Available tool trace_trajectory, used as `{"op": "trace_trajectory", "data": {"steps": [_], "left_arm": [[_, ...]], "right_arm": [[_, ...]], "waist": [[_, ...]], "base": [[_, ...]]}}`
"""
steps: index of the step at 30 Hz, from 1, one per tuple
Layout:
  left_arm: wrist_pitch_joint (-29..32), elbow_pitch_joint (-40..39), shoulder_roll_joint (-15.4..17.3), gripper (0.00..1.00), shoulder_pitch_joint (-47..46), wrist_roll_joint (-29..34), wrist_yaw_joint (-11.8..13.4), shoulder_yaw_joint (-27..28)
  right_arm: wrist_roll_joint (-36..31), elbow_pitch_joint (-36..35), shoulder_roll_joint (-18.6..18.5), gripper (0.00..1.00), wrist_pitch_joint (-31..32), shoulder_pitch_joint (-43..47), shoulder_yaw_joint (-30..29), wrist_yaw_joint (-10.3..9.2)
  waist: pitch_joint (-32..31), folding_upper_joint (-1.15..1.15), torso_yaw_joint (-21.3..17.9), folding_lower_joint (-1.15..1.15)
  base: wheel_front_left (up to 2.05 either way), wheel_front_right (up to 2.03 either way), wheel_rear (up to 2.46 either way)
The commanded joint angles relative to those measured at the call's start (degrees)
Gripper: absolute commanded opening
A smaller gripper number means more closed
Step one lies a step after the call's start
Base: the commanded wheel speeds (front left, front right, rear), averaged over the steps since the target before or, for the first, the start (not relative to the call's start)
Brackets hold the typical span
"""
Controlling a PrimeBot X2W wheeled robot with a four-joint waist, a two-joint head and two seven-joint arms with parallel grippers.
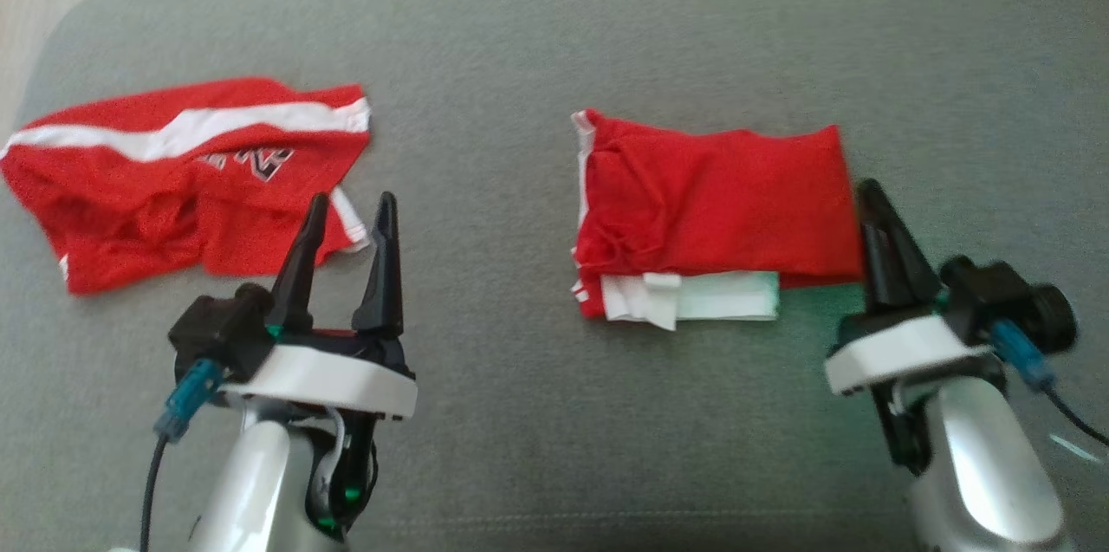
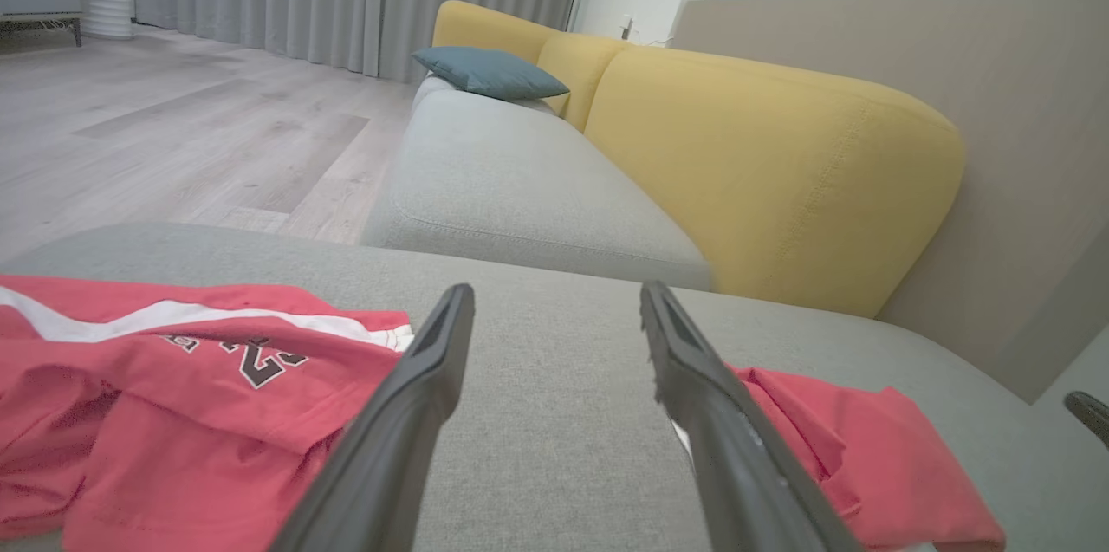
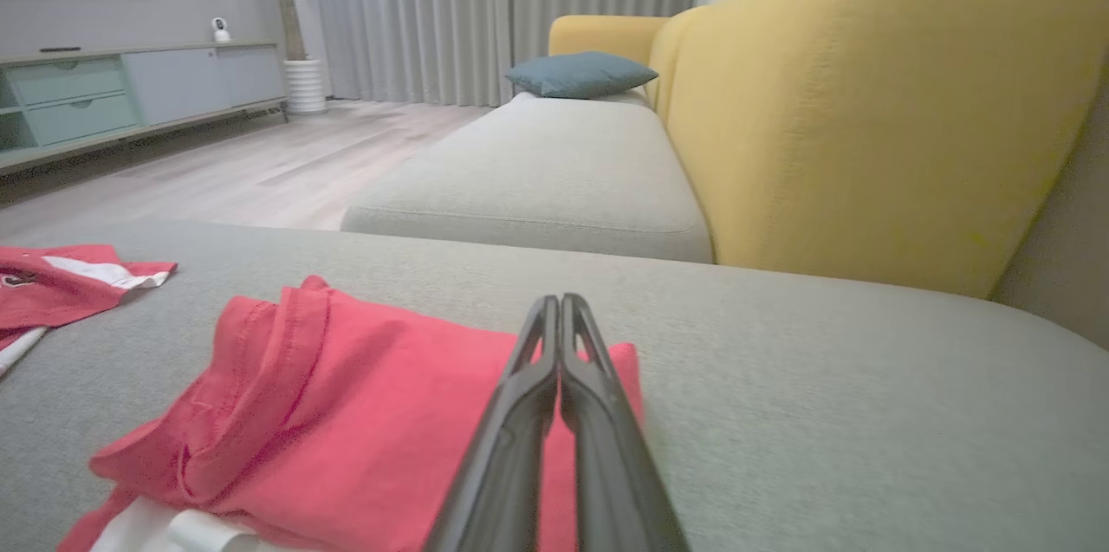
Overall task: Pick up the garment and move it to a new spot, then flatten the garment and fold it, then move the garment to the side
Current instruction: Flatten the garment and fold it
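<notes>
Off to the left of your left gripper (image 1: pixel 353 198), just past its fingertips, the crumpled red garment (image 1: pixel 182 179) lies in a loose heap on the grey cushion (image 1: pixel 537 49). A white stripe runs along its far edge and a printed number shows near the middle. Your left gripper stands wide open, fingers spread and holding nothing, with the near corner of that heap just behind its left fingertip. Between your two grippers sits the folded red garment (image 1: pixel 715 205), a neat rectangle with white layers peeking out along its near edge and left side. Your right gripper (image 1: pixel 869 188) is closed, its two fingers pressed flat together, with the tips at the right edge of the folded garment. Whether they pinch any cloth you cannot tell. Ahead of the right gripper, well beyond the garment, you see a yellow backrest (image 3: pixel 866 101) and a blue pillow (image 3: pixel 580 74) on the next seat
</notes>
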Motion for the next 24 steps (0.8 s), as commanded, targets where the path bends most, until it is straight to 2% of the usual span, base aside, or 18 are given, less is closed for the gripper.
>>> {"op": "trace_trajectory", "data": {"steps": [1, 6, 16, 20, 24], "left_arm": [[-0.3, -1.9, 0.5, 1.0, -3.2, -0.3, -0.2, 1.3], [-0.3, -1.6, 0.5, 1.0, -4.2, -0.7, -0.1, 0.1], [-0.3, -0.9, 0.5, 1.0, -5.3, -1.2, -0.2, -0.9], [-0.3, -0.8, 0.5, 1.0, -5.4, -1.5, -0.1, -1.2], [-0.3, -0.7, 0.5, 1.0, -5.5, -1.6, 0.1, -1.3]], "right_arm": [[-0.7, -1.2, 0.2, 0.0, -0.6, -3.5, 2.3, -0.05], [-1.6, 3.7, 0.2, 0.0, -0.6, -7.0, 5.8, -0.05], [-2.1, 21.5, 0.2, 0.0, 1.0, -14.0, 12.2, -0.05], [0.3, 23.9, 0.2, 0.0, 0.4, -15.7, 15.3, -0.05], [3.3, 22.9, 0.2, 0.0, -0.2, -16.8, 18.4, -0.05]], "waist": [[1.7, 0.0, 1.9, 0.0], [4.2, 0.0, 5.2, 0.0], [6.2, 0.0, 9.6, 0.0], [6.4, 0.0, 10.1, 0.0], [6.4, 0.0, 10.1, 0.0]], "base": [[0.0, 0.0, 0.0], [0.0, 0.0, 0.0], [0.0, 0.0, 0.0], [0.0, 0.0, 0.0], [0.0, 0.0, 0.0]]}}
